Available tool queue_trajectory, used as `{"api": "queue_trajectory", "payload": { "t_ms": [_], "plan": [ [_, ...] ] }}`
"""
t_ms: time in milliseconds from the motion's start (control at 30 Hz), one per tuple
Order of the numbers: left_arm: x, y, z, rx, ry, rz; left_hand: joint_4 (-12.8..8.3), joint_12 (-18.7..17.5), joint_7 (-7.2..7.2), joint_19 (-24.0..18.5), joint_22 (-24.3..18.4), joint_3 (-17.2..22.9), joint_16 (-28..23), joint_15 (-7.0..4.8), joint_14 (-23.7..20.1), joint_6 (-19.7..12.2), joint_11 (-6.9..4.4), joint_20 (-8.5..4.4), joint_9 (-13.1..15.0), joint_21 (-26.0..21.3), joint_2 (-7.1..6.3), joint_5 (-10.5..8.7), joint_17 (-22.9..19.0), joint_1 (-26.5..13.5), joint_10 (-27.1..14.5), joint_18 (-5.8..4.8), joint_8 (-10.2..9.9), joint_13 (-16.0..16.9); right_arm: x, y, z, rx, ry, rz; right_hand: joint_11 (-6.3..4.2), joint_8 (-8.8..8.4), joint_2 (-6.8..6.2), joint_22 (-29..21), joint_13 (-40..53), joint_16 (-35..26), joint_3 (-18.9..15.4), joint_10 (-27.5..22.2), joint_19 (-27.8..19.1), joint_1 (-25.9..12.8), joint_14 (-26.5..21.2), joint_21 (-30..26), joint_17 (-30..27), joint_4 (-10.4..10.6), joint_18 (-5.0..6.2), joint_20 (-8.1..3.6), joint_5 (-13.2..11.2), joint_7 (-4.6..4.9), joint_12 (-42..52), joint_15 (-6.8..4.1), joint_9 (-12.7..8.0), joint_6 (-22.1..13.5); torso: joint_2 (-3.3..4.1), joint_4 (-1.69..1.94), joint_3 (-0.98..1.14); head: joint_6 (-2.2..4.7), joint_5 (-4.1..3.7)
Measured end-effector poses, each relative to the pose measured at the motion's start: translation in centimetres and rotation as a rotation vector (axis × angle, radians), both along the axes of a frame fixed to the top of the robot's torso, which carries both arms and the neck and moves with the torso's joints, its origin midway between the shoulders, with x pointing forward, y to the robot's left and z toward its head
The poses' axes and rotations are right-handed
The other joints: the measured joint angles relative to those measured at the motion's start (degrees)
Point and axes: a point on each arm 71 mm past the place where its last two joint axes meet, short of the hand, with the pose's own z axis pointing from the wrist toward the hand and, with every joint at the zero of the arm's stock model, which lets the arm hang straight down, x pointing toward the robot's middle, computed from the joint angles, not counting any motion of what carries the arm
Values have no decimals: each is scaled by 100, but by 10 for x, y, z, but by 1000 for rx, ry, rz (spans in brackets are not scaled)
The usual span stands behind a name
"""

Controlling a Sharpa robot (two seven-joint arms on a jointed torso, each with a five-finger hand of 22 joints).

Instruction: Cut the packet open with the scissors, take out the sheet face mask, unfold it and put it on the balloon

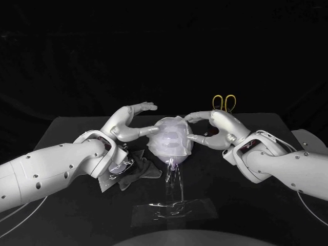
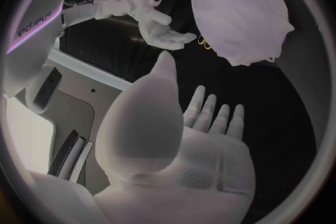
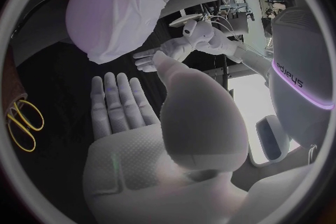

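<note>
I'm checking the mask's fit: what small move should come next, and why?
Probably bring the right hand in to smooth the mask round the balloon: that hand is open, and bare balloon shows beside the mask's edge.

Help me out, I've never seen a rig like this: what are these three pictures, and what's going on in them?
This is a robot with two white arms, each ending in a silver hand. The square picture comes from a camera on its head, looking down at a black table. The two round pictures come from cameras at its wrists, each looking past that arm's own palm.

Between the left hand and the right hand is a balloon on a clear stand, with a white sheet mask draped over it. Both hands are open and hold nothing. Yellow-handled scissors are at the far side of the table. What looks like the opened packet lies beside the left arm.
</note>
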Motion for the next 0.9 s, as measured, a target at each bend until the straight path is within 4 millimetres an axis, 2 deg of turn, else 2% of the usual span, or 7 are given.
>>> {"api": "queue_trajectory", "payload": {
  "t_ms": [100, 133, 233, 333, 567, 800, 900],
  "plan": [
    [0, -3, -2, 47, -30, -21, 25, -87, -19, 0, -9, -374, -136, -22, -158, -237, -19, 0, -70, 0, -293, 18, -48, -6, -248, 0, -117, -20, 4, 5, -3, -49, -1, 12, -45, -42, 291, -1047, -320, -455, -1184, -766, -950, 311, -670, -69, -378, 251, -223, 7, 0, -130, -35, -21, -344, -810, 5, 0, 1, 25, 5],
    [1, -4, -2, 67, -41, -29, 29, -95, -28, 0, -9, -442, -166, -32, -190, -294, -15, 0, -90, 0, -367, 22, -58, -19, -307, 0, -145, -24, 6, 7, -4, -72, -2, 17, -61, -47, 316, -1221, -388, -558, -1517, -963, -1095, 446, -843, -69, -468, 373, -222, 6, 0, -160, -58, -41, -413, -963, 7, 0, 1, 28, 6],
    [1, -6, -4, 108, -60, -42, 37, -98, -45, 0, -9, -529, -189, -60, -220, -382, -11, 0, -121, 0, -442, 22, -69, -70, -422, 1, -185, -25, 10, 13, -7, -119, -4, 26, -73, -75, 237, -1523, -486, -766, -2224, -1453, -1339, 697, -1244, -98, -656, 671, -351, 9, 0, -212, -67, -59, -586, -1352, 11, 0, 2, 36, 4],
    [1, -7, -6, 150, -72, -58, 41, -98, -32, 0, -9, -588, -223, -95, -255, -411, -23, 0, -127, 0, -499, 22, -79, -128, -463, 1, -199, -31, 14, 17, -10, -165, -5, 34, -61, -105, 34, -1741, -521, -919, -2675, -1933, -1532, 729, -1607, -109, -805, 722, -354, 13, 0, -243, -110, -56, -733, -1693, 10, 1, 3, 38, -4],
    [-1, -13, -13, 240, -82, -106, 41, -98, -32, -43, -59, -619, -290, -163, -322, -411, -17, -19, -107, -43, -571, 22, -99, -200, -486, 2, -198, -31, 19, 26, -15, -239, -13, 44, -24, -126, -244, -2044, -557, -1061, -2989, -2557, -1821, 571, -2079, -141, -984, 738, -441, 19, 58, -283, -134, -34, -906, -2099, 10, 2, 3, 48, -13],
    [0, -14, -19, 282, -74, -126, 41, -98, -54, -93, -87, -618, -290, -145, -304, -389, 16, -9, -100, -65, -559, 22, -88, -235, -452, 1, -198, -31, 21, 31, -17, -274, -10, 50, -11, -126, -323, -2115, -558, -1061, -3016, -2627, -1869, 478, -2127, -141, -1013, 754, -442, 9, 58, -300, -134, -26, -938, -2149, 10, 1, 2, 51, -17],
    [0, -14, -20, 290, -71, -129, 23, -98, -27, -93, -87, -586, -252, -130, -262, -352, 54, -9, -88, -65, -521, 22, -70, -273, -415, 1, -194, -23, 22, 31, -18, -285, -3, 49, -11, -126, -257, -2116, -558, -1061, -3016, -2627, -1869, 333, -2127, -141, -1013, 754, -442, 9, 58, -306, -134, -26, -943, -2156, 9, 0, 1, 46, -9]
  ]
}}
